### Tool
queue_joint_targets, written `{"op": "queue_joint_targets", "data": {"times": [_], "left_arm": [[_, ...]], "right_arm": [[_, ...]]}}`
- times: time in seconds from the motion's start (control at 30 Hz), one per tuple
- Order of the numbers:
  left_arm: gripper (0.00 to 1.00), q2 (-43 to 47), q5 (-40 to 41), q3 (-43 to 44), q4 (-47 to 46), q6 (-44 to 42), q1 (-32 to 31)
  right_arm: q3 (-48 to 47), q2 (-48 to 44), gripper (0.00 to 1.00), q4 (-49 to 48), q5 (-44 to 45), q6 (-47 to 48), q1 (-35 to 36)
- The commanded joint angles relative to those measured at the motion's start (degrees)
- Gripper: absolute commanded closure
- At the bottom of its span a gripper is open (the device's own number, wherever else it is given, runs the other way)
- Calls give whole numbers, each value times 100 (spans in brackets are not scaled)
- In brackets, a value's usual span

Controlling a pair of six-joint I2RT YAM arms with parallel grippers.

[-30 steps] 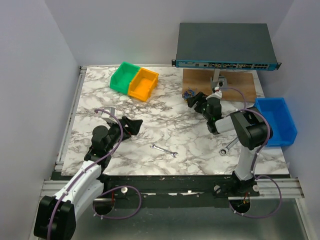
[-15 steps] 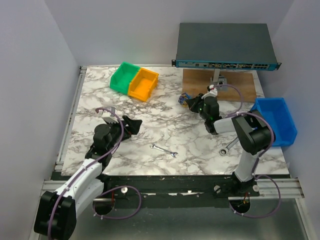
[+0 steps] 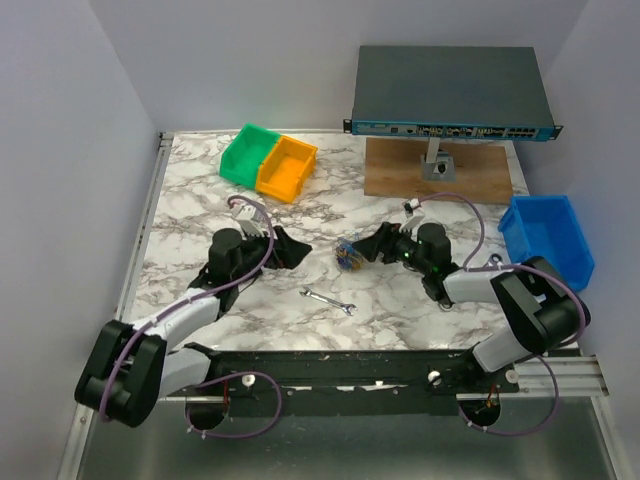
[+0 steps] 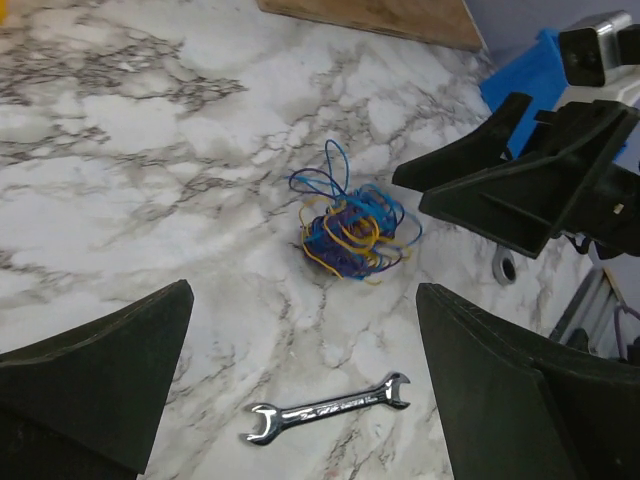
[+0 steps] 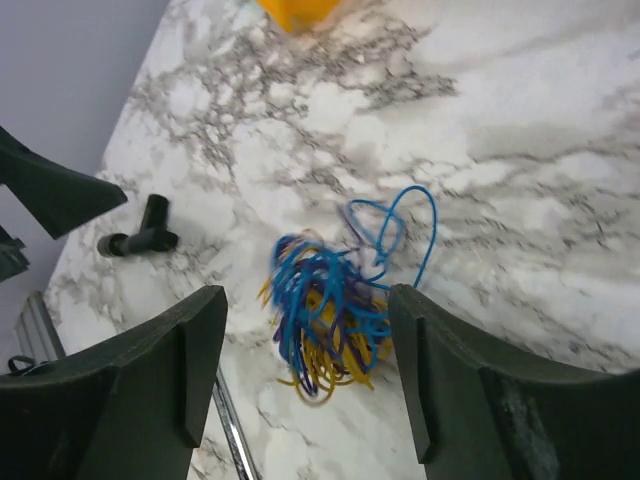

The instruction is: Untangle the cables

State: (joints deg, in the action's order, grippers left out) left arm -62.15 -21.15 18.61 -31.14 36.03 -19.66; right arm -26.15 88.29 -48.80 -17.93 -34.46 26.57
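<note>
Right wrist view: cables (image 5: 325, 315) are in the air, right jaws apart.

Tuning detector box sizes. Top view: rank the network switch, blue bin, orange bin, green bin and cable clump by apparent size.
1. Network switch, largest.
2. Blue bin.
3. Orange bin and green bin: they look alike, so no ranking between them.
4. Cable clump, smallest.
</note>
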Motion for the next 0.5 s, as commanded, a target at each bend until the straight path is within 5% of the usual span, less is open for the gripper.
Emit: {"op": "queue_joint_targets", "data": {"times": [0.0,0.47], "left_arm": [[4,-660,-402,628,2,-308,-556],[19,-2400,0,2182,1362,-913,-1426]], "right_arm": [[407,-453,25,119,202,244,-6],[772,-971,37,149,61,474,-2]]}}
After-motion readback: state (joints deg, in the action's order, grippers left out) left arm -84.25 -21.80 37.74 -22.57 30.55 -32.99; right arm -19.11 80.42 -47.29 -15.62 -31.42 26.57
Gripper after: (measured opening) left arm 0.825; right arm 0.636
